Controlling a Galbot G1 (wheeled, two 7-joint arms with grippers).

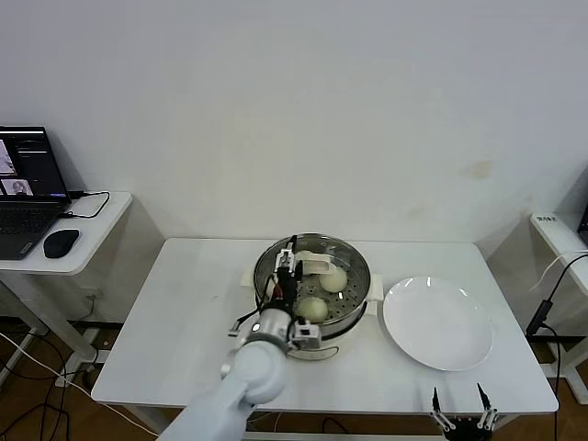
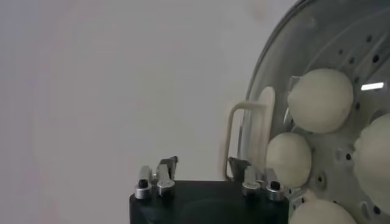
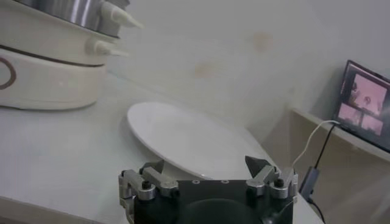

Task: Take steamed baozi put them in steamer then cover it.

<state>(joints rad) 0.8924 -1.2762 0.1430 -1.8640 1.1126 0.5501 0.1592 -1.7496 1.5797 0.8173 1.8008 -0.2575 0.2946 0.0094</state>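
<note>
The steamer [image 1: 354, 308], a shiny steel pot on a cream-white base, stands mid-table. Several cream-white baozi [image 1: 333, 278] lie on its perforated tray and also show in the left wrist view [image 2: 320, 100]. The clear glass cover [image 1: 344, 257] lies over the pot, with its cream-white handle [image 1: 318, 266] upright. My left gripper [image 1: 287, 268] is open and empty above the steamer's left side. In the left wrist view, the handle [image 2: 234, 137] stands just beyond one fingertip of that gripper [image 2: 202, 162]. My right gripper [image 1: 457, 395] is open and empty, low at the table's front edge.
An empty white plate [image 1: 436, 322] lies right of the steamer and shows close ahead in the right wrist view [image 3: 189, 140]. A side desk on the left holds a laptop [image 1: 28, 197] and a mouse [image 1: 61, 243]. Cables [image 1: 547, 303] hang at the right.
</note>
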